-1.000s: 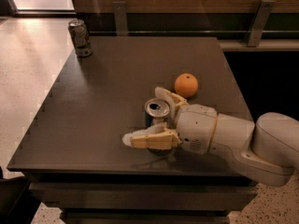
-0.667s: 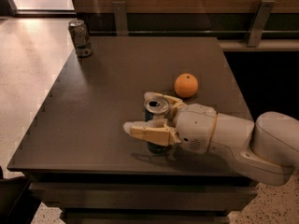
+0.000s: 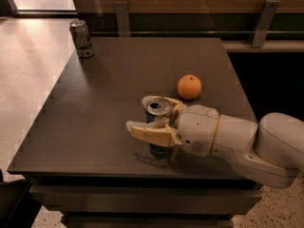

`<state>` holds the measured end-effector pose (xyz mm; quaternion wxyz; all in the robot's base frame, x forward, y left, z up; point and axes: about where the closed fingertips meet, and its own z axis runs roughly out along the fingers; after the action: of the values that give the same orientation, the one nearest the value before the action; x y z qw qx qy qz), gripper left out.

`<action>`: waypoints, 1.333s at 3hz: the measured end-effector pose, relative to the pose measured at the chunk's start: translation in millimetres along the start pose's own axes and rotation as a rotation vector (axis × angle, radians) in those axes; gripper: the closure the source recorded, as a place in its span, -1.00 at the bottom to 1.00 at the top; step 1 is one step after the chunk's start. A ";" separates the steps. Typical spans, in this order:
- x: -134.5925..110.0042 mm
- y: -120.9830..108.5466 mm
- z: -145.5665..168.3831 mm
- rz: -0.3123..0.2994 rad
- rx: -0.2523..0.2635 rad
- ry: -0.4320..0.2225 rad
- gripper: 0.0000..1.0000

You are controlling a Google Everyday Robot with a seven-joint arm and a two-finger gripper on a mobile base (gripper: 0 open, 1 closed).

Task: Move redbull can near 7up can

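The redbull can (image 3: pixel 158 109), slim with a blue side and a shiny silver top, stands upright near the table's front middle. My gripper (image 3: pixel 138 114) reaches in from the right and is shut on it, one cream finger (image 3: pixel 151 133) in front of the can and the other behind it. The can's lower part is mostly hidden by the front finger. The 7up can (image 3: pixel 81 38), greyish-silver with dark markings, stands upright at the table's far left corner, well away from the gripper.
An orange (image 3: pixel 189 86) lies just behind and right of the gripper. The dark table (image 3: pixel 118 75) has its left edge beside a light floor. A wooden wall with metal brackets runs behind the table's far edge.
The gripper has closed around the redbull can and risen slightly up the frame with it. The 7up can and the orange have not moved.
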<state>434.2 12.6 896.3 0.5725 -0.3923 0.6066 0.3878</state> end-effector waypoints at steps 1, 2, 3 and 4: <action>-1.2 1.6 1.6 -0.003 -0.003 0.001 1.00; -1.2 1.6 1.7 -0.003 -0.004 0.001 1.00; -19.2 -8.3 -1.2 -0.024 0.001 0.021 1.00; -62.5 -37.4 -5.3 -0.070 0.023 0.060 1.00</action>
<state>468.8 -4.9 958.2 0.5717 -0.4181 0.6136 0.3489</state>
